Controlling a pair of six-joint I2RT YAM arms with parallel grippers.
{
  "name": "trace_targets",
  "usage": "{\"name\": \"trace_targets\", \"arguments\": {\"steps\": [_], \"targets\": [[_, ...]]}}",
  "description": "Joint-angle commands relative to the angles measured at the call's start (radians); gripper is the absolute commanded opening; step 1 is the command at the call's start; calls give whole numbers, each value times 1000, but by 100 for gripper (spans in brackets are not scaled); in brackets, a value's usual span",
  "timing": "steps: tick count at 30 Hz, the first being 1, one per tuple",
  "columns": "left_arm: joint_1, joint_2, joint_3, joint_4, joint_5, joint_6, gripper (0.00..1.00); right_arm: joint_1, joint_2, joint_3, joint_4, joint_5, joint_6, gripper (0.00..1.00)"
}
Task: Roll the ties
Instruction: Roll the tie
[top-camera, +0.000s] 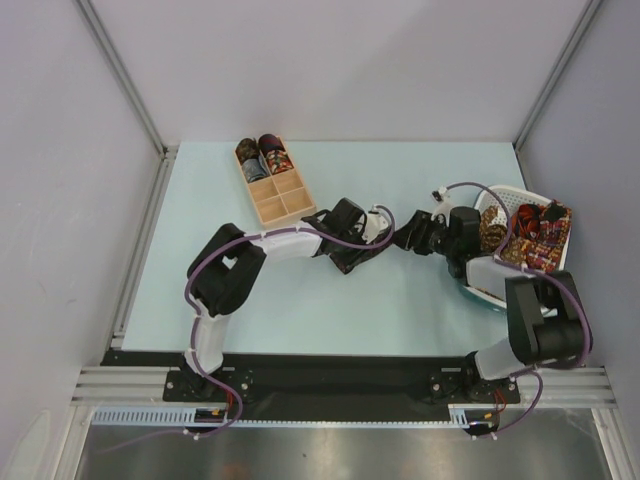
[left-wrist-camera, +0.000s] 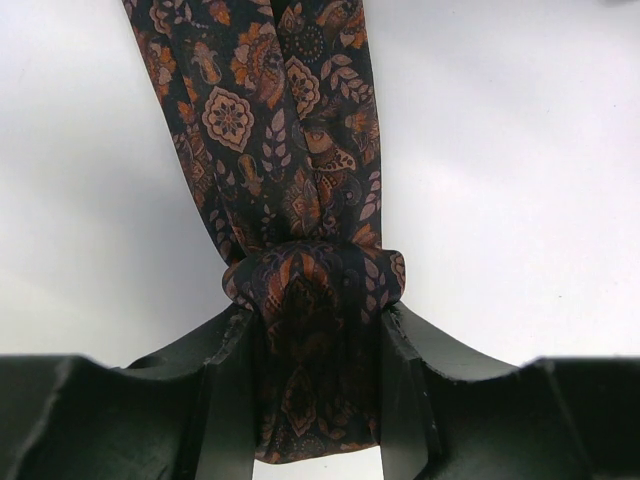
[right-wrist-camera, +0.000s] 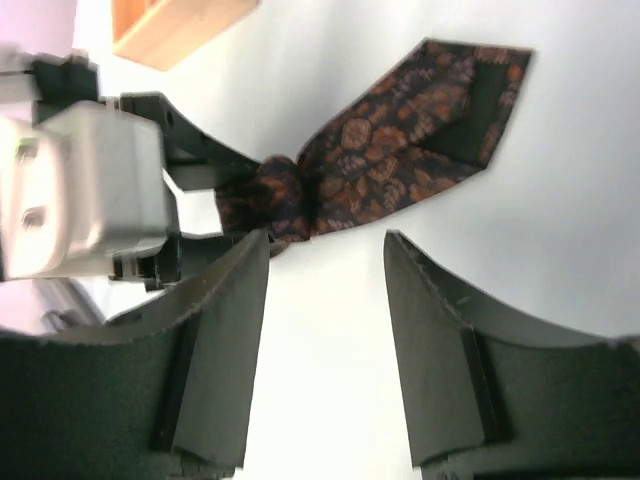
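Rolling of one tie appeared to be at its start. The left tool (left-wrist-camera: 315, 330) was closed on the paisley tie (left-wrist-camera: 280, 150), with a bunched fold or first turn of fabric pinched between its fingers. The rest of the tie ran away from the grip as two overlapping bands.

The right tool (right-wrist-camera: 325, 250) stood with its jaws apart and nothing between them. It was just beside the bunched part, and the tie's wide pointed end (right-wrist-camera: 400, 150) lay beyond it. In the overhead view both tools met over the middle of the desk (top-camera: 400, 320). Whether the tie rested on the surface or hung free could not be told.

Judgement: the roll was barely begun. The next move likely called for the right tool to take the free length and keep it taut and flat while the left turned the coil. A slack feed could skew or loosen the roll.

Containers:
- The wooden box (top-camera: 268, 210), far left of centre, held four rolled ties (top-camera: 260, 157) in its far compartments. The nearer compartments looked empty.
- The white basket (top-camera: 500, 192), at the right, held a heap of loose ties (top-camera: 535, 235) in red, brown and gold. Their number was unclear.
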Motion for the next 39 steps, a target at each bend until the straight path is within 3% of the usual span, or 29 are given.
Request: {"name": "trace_targets", "arguments": {"steps": [1,9,14,18,22,27,32,39], "targets": [[6,29,7,-37,22,-17,42,47,-148,-75,-42,226,-77,54],[6,31,9,-37,29,-20,43,202,-591,-246,-237,496,-75,52],[6,36,15,-42,31,-21,42,471,-723,-262,-367,741,-118,51],[6,34,13,-40,29,-21,42,692,-699,-248,-395,912,-170,51],[6,34,13,-40,31,-20,42,922,-569,-181,-387,1108,-244,51],[6,34,13,-42,35,-20,42,1129,-190,36,-422,1375,-324,51],[6,37,18,-46,39,-18,42,1205,219,301,-583,1533,-400,51],[6,42,24,-53,37,-17,42,1161,567,675,-787,1573,-482,53]]}}
